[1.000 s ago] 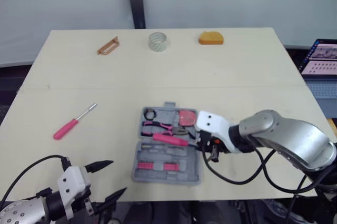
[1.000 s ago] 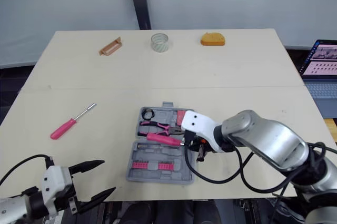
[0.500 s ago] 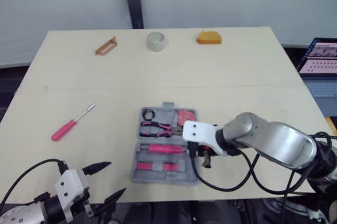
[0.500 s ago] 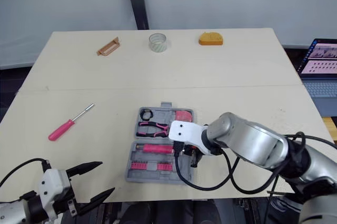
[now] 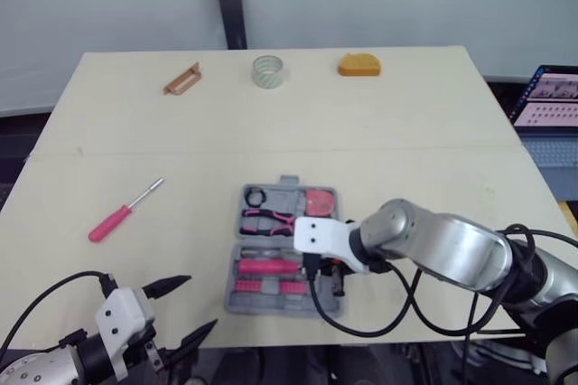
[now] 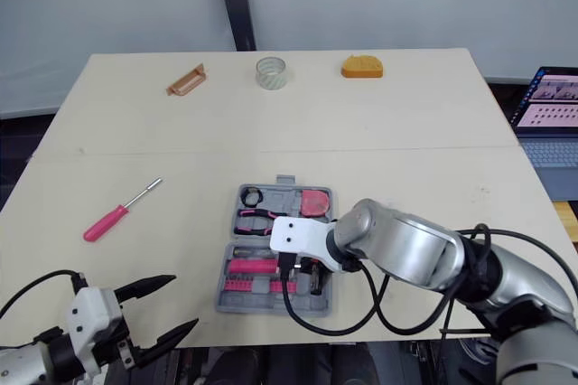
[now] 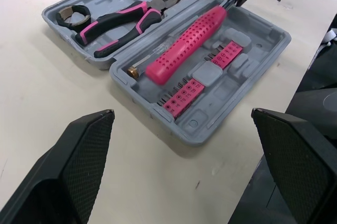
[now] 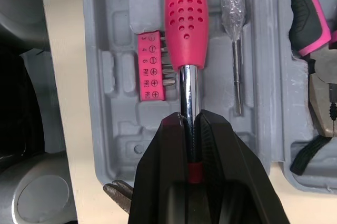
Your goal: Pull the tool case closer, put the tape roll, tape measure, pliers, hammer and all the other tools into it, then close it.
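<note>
Pale wood-grain bench [image 5: 406, 123], smooth & matt, w/ a grey wall behind.

Head views: grey moulded-plastic tool case [image 5: 242, 299] lies open near the front edge, approx. centre. Its far half holds pliers [image 5: 268, 218] w/ pink-black grips, a black ring [image 5: 257, 195] & a pink-red squarish item [image 5: 318, 201]. In the near half lies a pink-handled tool [image 5: 268, 267], long axis left-right, handle toward robot's left, chrome shaft toward the right pincer [image 5: 336, 275], which sits over the case's right end. Screwdriver [image 5: 122, 211], pink grip & steel shaft, lies diagonally well left of the case, tip pointing away & right. Along the far edge: tape roll [image 5: 268, 70], a clear-ish ring; orange domed object [image 5: 358, 64]; tan bracket-shaped piece [image 5: 182, 79]. Left pincer [image 5: 200, 302] hangs off the front-left edge, fingers spread wide, holding nothing.

Left wrist view: case seen obliquely; the tool's handle is covered w/ dimples, and a row of pink-mounted bits [image 7: 202, 79] sits just beside it.

Right wrist view: right pincer is clamped tight on the chrome shaft, close to the handle's end; a slim clear-handled driver [image 8: 234, 8] lies parallel beside it.
</note>
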You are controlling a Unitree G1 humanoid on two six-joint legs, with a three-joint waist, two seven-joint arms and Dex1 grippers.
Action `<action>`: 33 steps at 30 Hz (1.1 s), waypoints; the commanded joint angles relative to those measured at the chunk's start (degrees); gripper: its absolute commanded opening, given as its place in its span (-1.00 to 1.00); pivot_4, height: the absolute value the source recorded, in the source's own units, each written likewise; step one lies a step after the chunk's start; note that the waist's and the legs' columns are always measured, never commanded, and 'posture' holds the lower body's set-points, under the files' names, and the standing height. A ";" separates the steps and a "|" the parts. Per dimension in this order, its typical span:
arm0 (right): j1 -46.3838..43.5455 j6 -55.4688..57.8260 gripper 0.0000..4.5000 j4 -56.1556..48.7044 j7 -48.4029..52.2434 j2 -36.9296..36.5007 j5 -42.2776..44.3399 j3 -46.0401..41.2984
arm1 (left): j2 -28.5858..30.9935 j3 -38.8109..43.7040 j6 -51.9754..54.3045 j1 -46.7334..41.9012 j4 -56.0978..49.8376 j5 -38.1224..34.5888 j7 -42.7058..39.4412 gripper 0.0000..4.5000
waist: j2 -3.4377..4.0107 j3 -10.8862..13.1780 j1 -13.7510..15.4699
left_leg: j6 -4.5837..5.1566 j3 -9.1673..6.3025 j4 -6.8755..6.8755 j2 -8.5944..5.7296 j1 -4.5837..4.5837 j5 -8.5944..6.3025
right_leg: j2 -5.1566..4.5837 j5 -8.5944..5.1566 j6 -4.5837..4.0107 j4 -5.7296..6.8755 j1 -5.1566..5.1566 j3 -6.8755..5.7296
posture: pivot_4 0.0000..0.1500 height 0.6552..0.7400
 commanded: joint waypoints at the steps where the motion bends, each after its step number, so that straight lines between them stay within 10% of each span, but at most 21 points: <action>1: -0.38 -0.44 -0.98 -0.51 -0.99 1.03 -0.82 0.00 | -0.46 0.87 0.09 1.07 -2.34 -1.12 0.34 1.00 | 0.00 0.00 -0.01 | 0.00 0.00 0.00 0.00 0.00 0.00 | 0.00 0.00 0.00 0.00 0.00 0.00 | 1.00 1.00; 33: 1.43 -4.11 -0.98 2.61 -0.77 3.78 -4.43 3.50 | -1.68 0.72 3.17 0.41 -2.82 -2.08 3.11 1.00 | 0.00 0.00 -0.05 | 0.00 0.00 0.00 0.00 0.00 0.00 | 0.00 0.00 0.00 0.00 -0.01 0.01 | 1.00 1.00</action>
